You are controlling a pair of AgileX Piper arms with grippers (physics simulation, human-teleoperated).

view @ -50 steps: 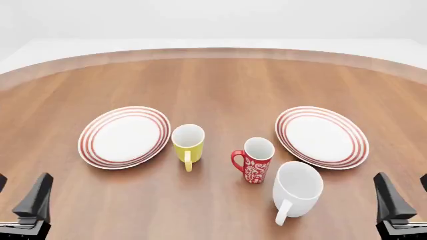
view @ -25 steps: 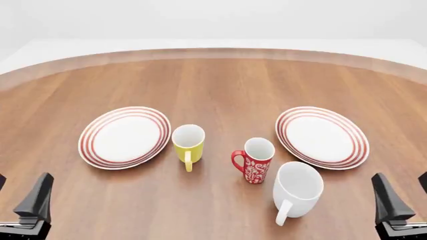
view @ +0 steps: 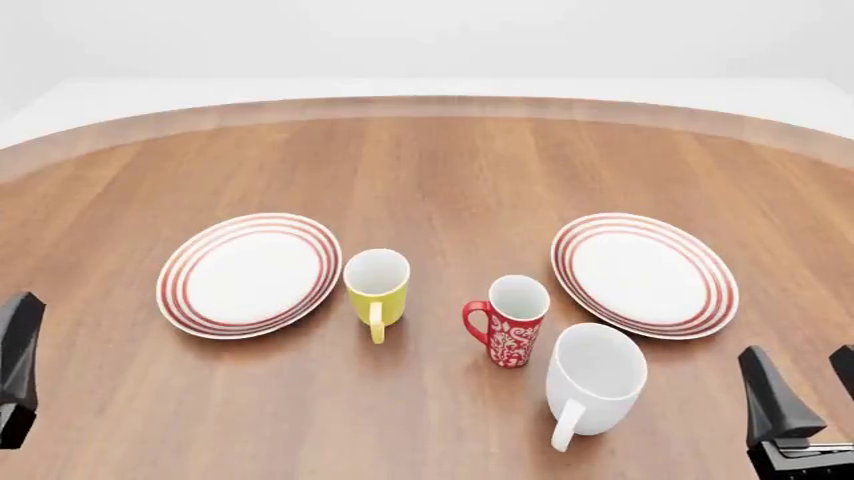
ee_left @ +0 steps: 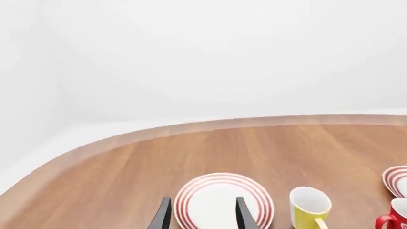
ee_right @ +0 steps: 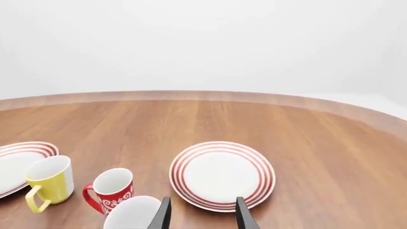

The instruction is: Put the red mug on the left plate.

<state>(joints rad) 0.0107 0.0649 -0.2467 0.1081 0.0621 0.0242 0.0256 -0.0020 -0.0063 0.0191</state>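
The red mug (view: pixel 509 320), with a white floral pattern, stands upright near the table's middle, handle toward the left; the wrist views also show the red mug (ee_right: pixel 112 189) (ee_left: pixel 394 217). The left plate (view: pixel 250 273), white with red rings, lies to its left beyond the yellow mug, with nothing on it. My left gripper (ee_left: pixel 203 200) is open and points at the left plate (ee_left: pixel 224 200); in the front view the left gripper (view: pixel 14 345) sits at the left edge, only partly in frame. My right gripper (view: pixel 798 372) (ee_right: pixel 203 199) is open and holds nothing, low at the front right.
A yellow mug (view: pixel 376 285) stands between the left plate and the red mug. A larger white mug (view: pixel 594 380) stands close to the red mug's front right. A second ringed plate (view: pixel 645 273) lies to the right. The table's curved far edge (view: pixel 427 103) runs across the back.
My left gripper has shifted left and upward in the front view, now partly out of frame. My right gripper has barely moved. Mugs and plates are unmoved.
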